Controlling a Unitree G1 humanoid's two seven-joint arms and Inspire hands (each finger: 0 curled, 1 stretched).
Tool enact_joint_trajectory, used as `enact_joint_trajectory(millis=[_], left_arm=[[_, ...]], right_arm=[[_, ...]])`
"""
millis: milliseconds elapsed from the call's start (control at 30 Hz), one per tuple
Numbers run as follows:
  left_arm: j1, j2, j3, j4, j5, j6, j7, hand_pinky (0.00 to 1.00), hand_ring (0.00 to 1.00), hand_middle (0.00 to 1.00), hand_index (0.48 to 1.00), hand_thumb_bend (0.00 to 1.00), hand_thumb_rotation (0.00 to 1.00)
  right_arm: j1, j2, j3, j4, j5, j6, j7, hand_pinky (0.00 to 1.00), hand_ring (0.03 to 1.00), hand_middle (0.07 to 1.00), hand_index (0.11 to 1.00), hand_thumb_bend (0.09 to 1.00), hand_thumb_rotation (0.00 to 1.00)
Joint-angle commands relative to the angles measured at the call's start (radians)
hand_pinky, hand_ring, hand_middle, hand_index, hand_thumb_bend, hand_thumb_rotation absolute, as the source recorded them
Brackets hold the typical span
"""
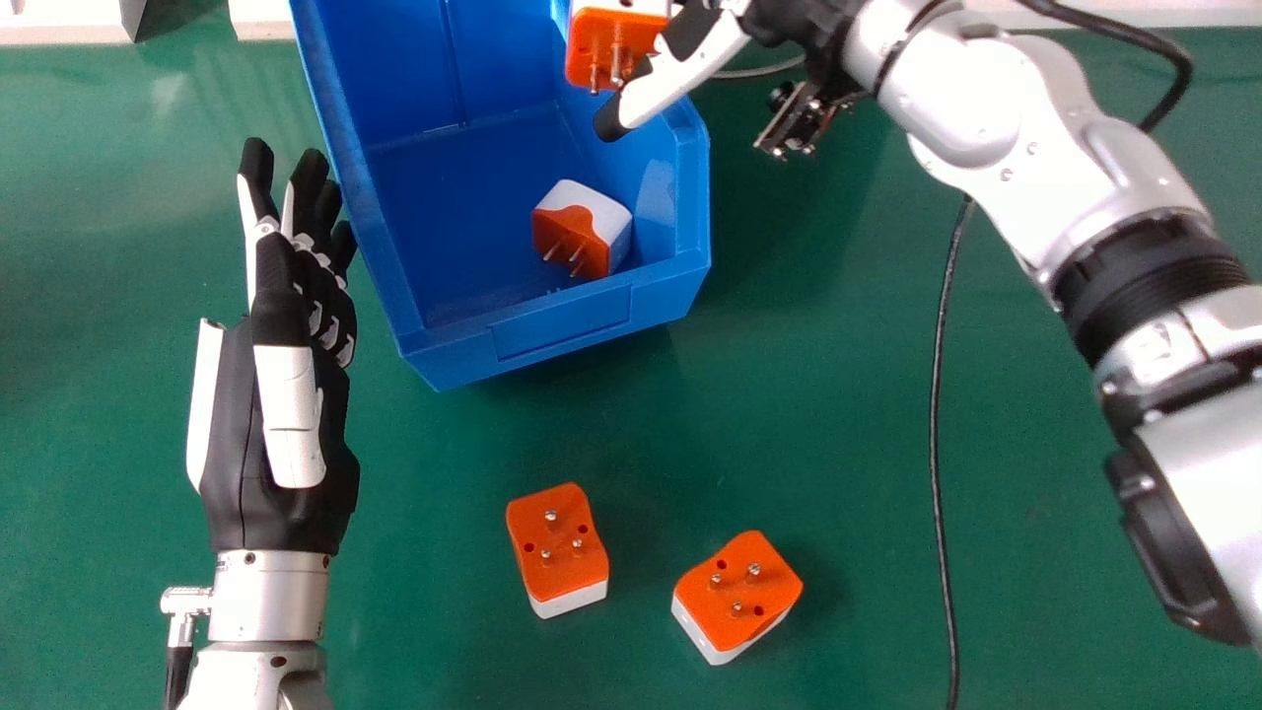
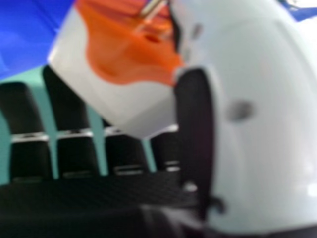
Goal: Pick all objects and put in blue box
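one adapter (image 1: 582, 229) lies in the box (image 1: 562, 323), a second (image 1: 560, 552) and third (image 1: 735, 597) before it.

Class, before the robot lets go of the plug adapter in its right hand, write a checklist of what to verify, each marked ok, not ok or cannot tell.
1. Grip: ok. The right hand pinches an orange-and-white adapter.
2. Adapter fully within the walls: cannot tell. It overlaps the right wall of the blue box in the head view, its height unclear.
3. Room inside: ok. The boxed adapter lies near the front end, with bare floor beyond.
4. Left hand clear of the opening: ok. It is left of the box.
5. All adapters collected: not ok. A left table adapter and right table adapter remain.
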Motion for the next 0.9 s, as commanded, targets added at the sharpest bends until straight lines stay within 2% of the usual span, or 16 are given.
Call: enact_joint_trajectory(millis=[0,300,567,867], left_arm=[[-0.004,0.004,-0.007,-0.006,0.010,-0.015,-0.008,1.00,1.00,1.00,1.000,0.86,1.00],[-0.002,0.006,-0.005,-0.008,0.013,-0.016,-0.006,1.00,1.00,1.00,1.000,0.85,1.00],[0.001,0.002,-0.007,-0.013,0.024,-0.018,0.001,1.00,1.00,1.00,1.000,0.85,1.00],[-0.003,-0.002,-0.006,-0.011,0.031,-0.018,0.010,1.00,1.00,1.00,1.000,0.85,1.00]], right_arm=[[-0.086,0.013,0.010,0.015,-0.010,0.013,-0.051,0.40,0.416,0.473,0.523,0.517,0.00],[-0.139,0.081,0.051,0.108,-0.042,0.067,-0.118,0.38,0.407,0.479,0.526,0.517,0.00],[-0.172,0.134,0.087,0.147,-0.075,0.123,-0.163,0.39,0.403,0.482,0.527,0.516,0.00],[-0.170,0.177,0.138,0.167,-0.113,0.139,-0.178,0.37,0.394,0.475,0.531,0.515,0.00]])
